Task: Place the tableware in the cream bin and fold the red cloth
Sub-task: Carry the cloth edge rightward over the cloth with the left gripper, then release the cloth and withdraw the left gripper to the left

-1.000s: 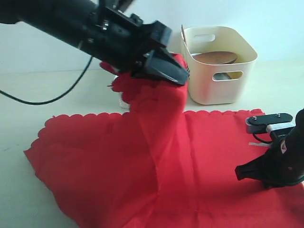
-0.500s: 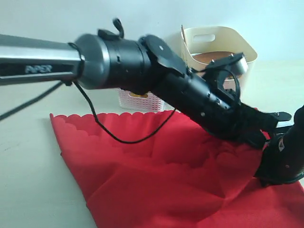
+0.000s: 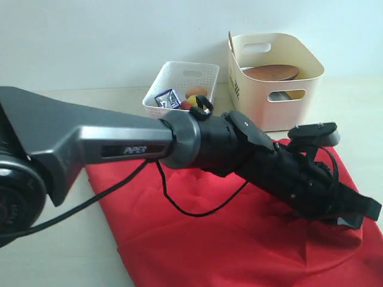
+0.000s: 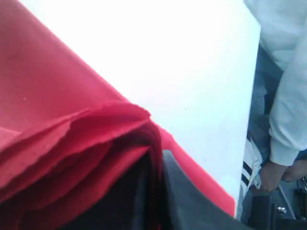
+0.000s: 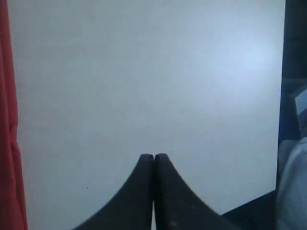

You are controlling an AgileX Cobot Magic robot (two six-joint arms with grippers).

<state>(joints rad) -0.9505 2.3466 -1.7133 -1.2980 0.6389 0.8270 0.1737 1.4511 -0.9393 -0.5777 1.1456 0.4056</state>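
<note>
Your left gripper (image 3: pixel 358 210) lies across the large bright red scalloped cloth (image 3: pixel 197 251), which is spread on the surface on the camera side of the tall cream plastic bin (image 3: pixel 251 101), with folds bunched at its jaws so you cannot tell grip from release, while your right gripper (image 5: pixel 154 156), clenched empty, sits beside the cloth's edge.

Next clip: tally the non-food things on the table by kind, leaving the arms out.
Bins: 2 (cream bin, white basket)
Cloths: 1 (red cloth)
Plates: 1 (brown plate, inside the cream bin)
Packets: 1 (snack packet, inside the white basket)
Total: 5. Anything deeper in the cream bin is too hidden to count.
</note>
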